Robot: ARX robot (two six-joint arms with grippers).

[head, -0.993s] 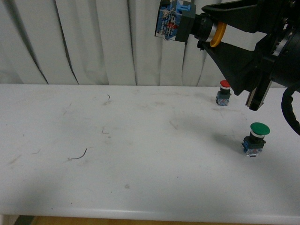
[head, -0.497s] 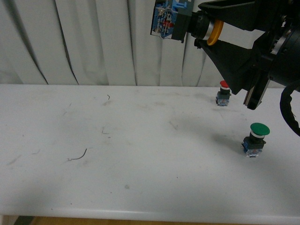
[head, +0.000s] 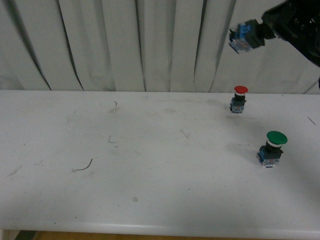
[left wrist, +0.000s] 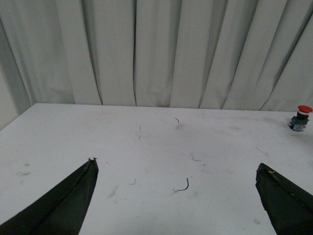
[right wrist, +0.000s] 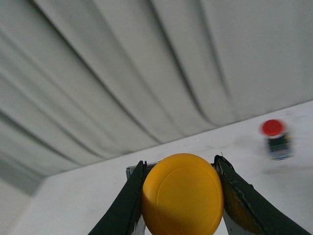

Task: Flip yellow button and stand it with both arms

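Note:
My right gripper point(right wrist: 181, 169) is shut on the yellow button point(right wrist: 182, 196); its round orange-yellow cap fills the gap between the two black fingers and faces the wrist camera. In the front view the right arm point(head: 295, 22) is high at the top right, above the table, and the button's blue-black base point(head: 243, 38) sticks out to the left in front of the curtain. My left gripper point(left wrist: 176, 166) is open and empty, its two black fingertips point(left wrist: 78, 188) wide apart high over the white table point(head: 150, 165). It is not in the front view.
A red-capped button point(head: 240, 98) stands at the table's back right and also shows in the right wrist view point(right wrist: 275, 138) and the left wrist view point(left wrist: 301, 117). A larger green-capped button point(head: 271, 148) stands nearer on the right. A white curtain point(head: 125, 45) hangs behind.
My right arm has swung to the right with the yellow button, mostly leaving the front view. The button's base moved from the top centre to the top right.

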